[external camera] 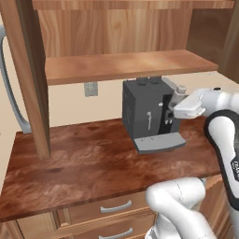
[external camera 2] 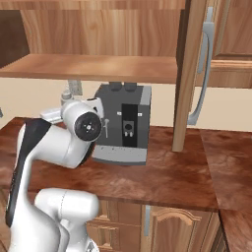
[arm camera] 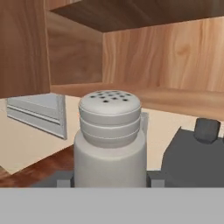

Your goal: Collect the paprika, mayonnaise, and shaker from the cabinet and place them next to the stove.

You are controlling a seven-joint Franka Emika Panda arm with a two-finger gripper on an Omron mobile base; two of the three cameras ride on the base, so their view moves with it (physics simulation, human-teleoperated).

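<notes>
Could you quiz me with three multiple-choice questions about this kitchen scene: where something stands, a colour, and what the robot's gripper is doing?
1. Where does the coffee machine stand?
A. On the wooden counter, under the cabinet shelf
B. Up on the cabinet shelf
C. Inside a lower drawer

2. What colour is the shaker?
A. Dark red-brown
B. Blue
C. Grey-white

3. What is the gripper doing?
A. Hanging open with nothing near it
B. Shut on the shaker
C. Pressing a button on the coffee machine

Answers:
1. A: both base views show its grey tray resting on the counter below the shelf.
2. C: in the hand view it is pale grey-white with a holed, rounded top.
3. B: in the hand view the shaker sits upright right between the dark finger tips, which appear to press its sides.
</notes>
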